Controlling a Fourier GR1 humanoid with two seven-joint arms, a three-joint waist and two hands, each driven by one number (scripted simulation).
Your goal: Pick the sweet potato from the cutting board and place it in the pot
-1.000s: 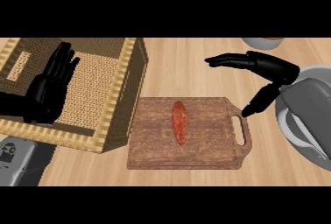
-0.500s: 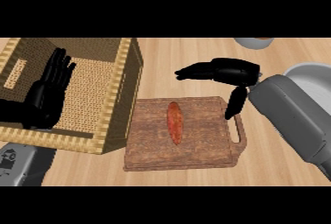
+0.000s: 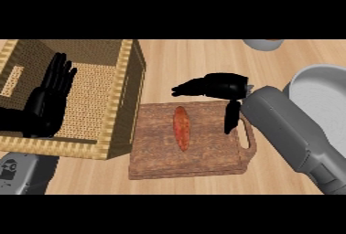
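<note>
One wooden cutting board is lying near the counter's front edge, carrying one sweet potato crosswise at its middle, bare board all around. The right hand is hovering over the board's far edge, fingers held together, holding nothing. The left hand is resting open above one wicker basket. One grey pot is sitting at the right edge.

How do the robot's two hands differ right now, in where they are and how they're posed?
The left hand shows at the view's left, over the wicker basket, fingers straight and pointing up, resting. The right hand is at the cutting board's far edge, fingers extended leftward and thumb hanging down, beside the sweet potato without touching it. The left is far from the sweet potato; the right is close. Both are black and hold nothing.
</note>
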